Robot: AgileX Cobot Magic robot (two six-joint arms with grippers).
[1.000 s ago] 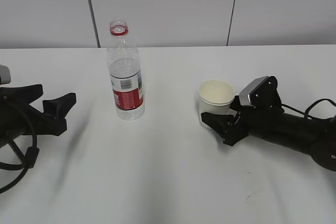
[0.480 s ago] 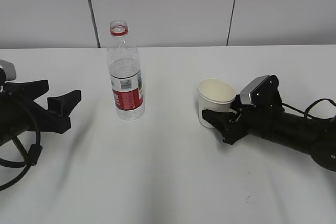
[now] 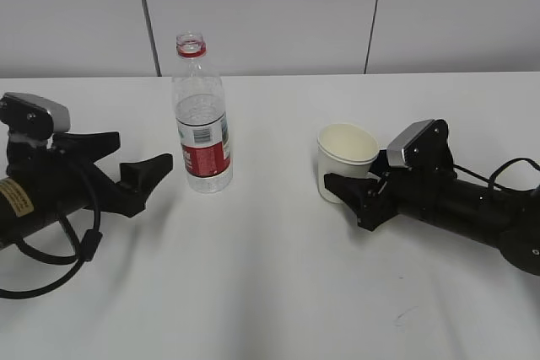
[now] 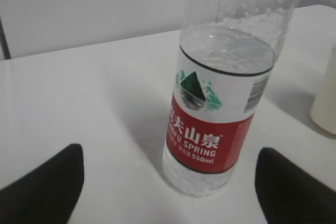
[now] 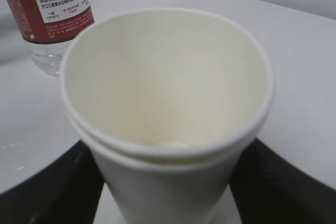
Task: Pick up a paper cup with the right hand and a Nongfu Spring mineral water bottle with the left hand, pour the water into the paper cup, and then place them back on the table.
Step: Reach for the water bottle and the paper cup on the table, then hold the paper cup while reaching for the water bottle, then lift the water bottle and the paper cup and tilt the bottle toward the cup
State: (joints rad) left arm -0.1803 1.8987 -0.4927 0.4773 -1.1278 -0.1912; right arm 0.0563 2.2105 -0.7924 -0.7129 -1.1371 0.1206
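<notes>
Paper cup [image 3: 347,161] sits upright btwn your right hand [image 3: 353,196] jaws, contact unclear. Left hand [image 3: 126,162] gapes wide, just short of bottle [image 3: 202,117].

A plain white tabletop [image 3: 270,284] fills the lower frame. Left of centre, the uncapped water bottle [image 3: 202,115] stands upright on it. Right of centre stands the paper cup [image 3: 346,162], well apart from the bottle.
</notes>
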